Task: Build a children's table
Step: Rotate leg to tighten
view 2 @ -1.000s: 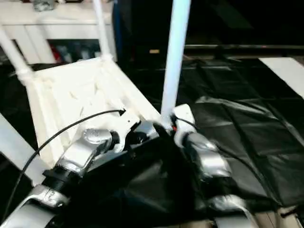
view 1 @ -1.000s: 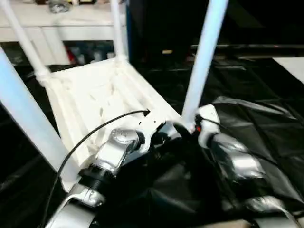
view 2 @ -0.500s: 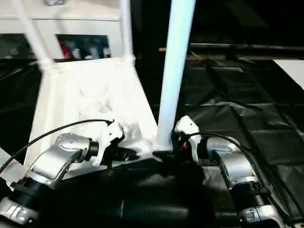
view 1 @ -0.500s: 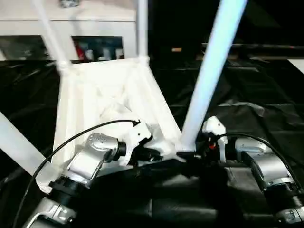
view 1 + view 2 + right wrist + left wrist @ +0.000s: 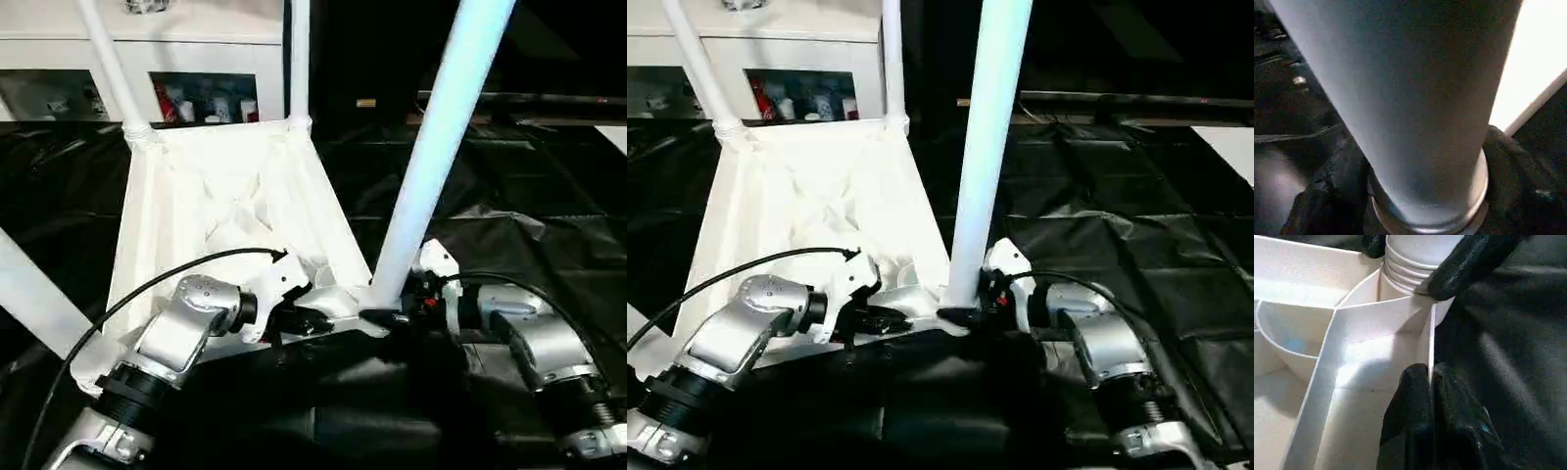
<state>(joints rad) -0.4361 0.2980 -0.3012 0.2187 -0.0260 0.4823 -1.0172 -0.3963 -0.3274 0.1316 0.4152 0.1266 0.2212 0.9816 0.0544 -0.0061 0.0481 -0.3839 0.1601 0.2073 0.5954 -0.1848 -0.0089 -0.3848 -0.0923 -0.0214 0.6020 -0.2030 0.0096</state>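
Both grippers [image 5: 309, 318] [image 5: 387, 315] seemingly grip table [image 5: 225, 196].

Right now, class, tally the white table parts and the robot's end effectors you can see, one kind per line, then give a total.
Tops: 1
Legs: 4
End effectors, left and right: 2
Total: 7
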